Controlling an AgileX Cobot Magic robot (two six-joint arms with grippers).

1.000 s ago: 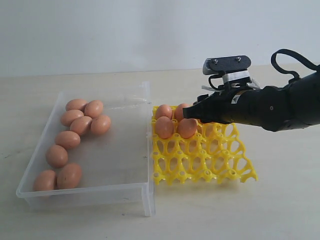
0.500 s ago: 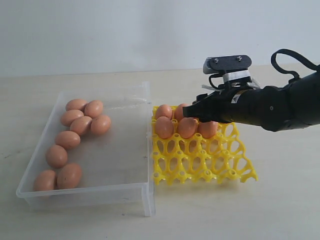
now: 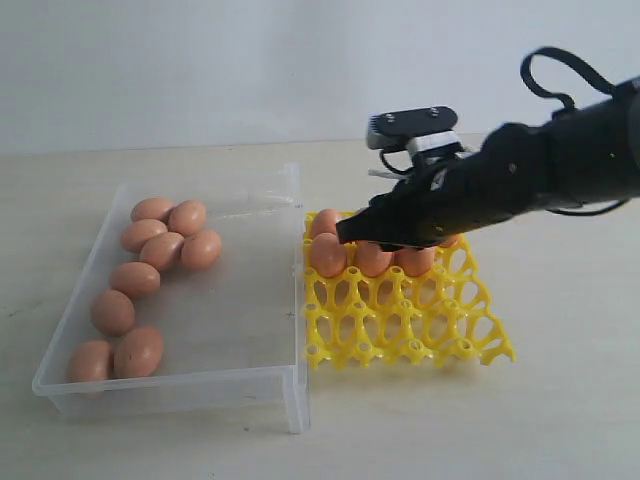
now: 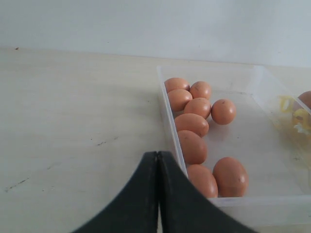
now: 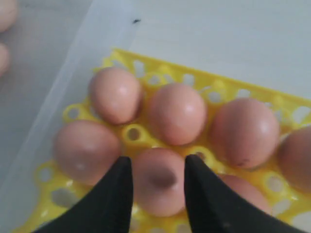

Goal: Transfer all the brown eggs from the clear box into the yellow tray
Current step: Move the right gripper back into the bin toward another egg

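Several brown eggs (image 3: 150, 262) lie along the left side of the clear box (image 3: 296, 300); the left wrist view shows the same eggs (image 4: 192, 124) and box (image 4: 167, 107). The yellow tray (image 3: 420, 320) stands right of the box with several eggs (image 3: 328, 255) in its far cups. My right gripper (image 3: 350, 232) hovers just over those eggs, open, its black fingertips (image 5: 121, 167) apart above an egg (image 5: 160, 187) seated in the tray (image 5: 146, 65). My left gripper (image 4: 158, 154) is shut, empty, beside the box's outer wall.
The pale tabletop (image 3: 560, 400) stretches around box and tray. The right arm's black body (image 3: 540, 175) and cable loop (image 3: 550, 60) hang over the tray's far right. Near rows of tray cups (image 3: 400, 340) hold nothing.
A third egg appeared in the tray's second row. My right gripper then shifted left over the tray, its jaws narrowing. The left gripper stayed put.
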